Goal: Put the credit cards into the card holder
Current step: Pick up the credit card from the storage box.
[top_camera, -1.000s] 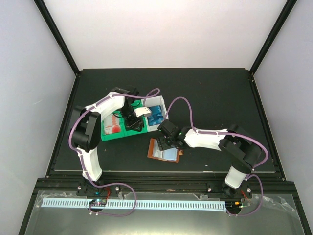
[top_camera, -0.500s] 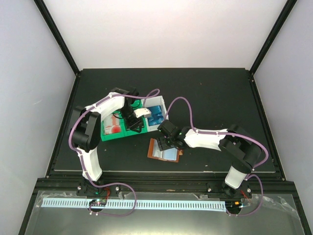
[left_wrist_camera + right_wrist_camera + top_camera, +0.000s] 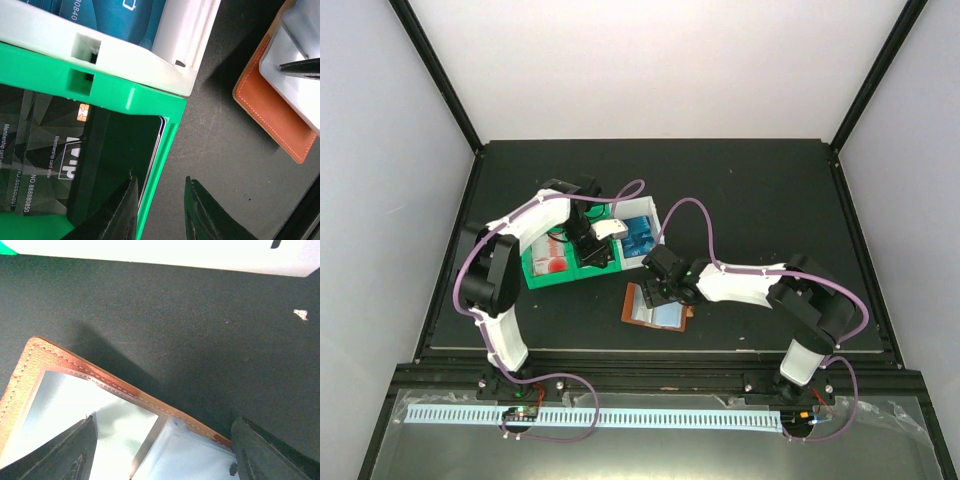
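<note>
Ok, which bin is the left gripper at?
The green bin, holding the black card; its wall sits between the left gripper's fingers. The white bin holds blue cards.

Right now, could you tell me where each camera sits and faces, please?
Top external: above, behind the bases, looking down at the table; both arms show.
Left wrist: on left arm, facing the green bin; left gripper shows.
Right wrist: on right arm, facing the card holder; right gripper shows.
Both wrist views share the card holder.
</note>
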You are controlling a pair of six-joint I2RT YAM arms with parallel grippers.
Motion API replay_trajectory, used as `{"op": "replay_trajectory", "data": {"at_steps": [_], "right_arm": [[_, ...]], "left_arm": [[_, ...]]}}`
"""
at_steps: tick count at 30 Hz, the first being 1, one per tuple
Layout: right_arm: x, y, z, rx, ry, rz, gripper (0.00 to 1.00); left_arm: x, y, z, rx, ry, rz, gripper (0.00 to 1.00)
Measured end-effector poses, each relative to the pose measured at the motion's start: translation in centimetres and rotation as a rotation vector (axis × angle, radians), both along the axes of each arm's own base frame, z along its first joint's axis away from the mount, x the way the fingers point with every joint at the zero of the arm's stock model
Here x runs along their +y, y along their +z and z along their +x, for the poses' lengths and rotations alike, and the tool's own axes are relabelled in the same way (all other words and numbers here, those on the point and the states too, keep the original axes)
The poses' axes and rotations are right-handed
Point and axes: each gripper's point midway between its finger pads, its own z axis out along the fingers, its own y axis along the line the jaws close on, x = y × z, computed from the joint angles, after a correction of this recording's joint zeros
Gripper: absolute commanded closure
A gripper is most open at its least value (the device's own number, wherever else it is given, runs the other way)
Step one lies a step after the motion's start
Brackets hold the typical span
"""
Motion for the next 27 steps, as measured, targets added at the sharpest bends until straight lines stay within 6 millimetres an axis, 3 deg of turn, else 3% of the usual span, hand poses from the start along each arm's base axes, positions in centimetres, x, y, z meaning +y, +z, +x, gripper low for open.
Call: {"op": "replay_trajectory", "data": {"at_steps": [4,8,17,27], "right_arm": [[0.0,0.0,0.0,0.0,-0.001,0.0,0.25],[0.0,0.0,0.0,0.0,0.0,0.0,0.25],[0.0,0.0,0.0,0.001,0.0,0.0,0.25],[0.0,0.0,0.0,0.0,0.0,-0.001,0.25]], "left_arm": [[0.1,-0.1,-0.1,0.002,-0.001,0.002,0.52],[0.3,-0.5,0.1,-0.003,0.007,0.02,0.46],[0.9,-2.6,0.4,0.013,0.013,0.071,0.48],[0.6,-2.5,0.2,0.025,0.01,0.053,0.57]]}}
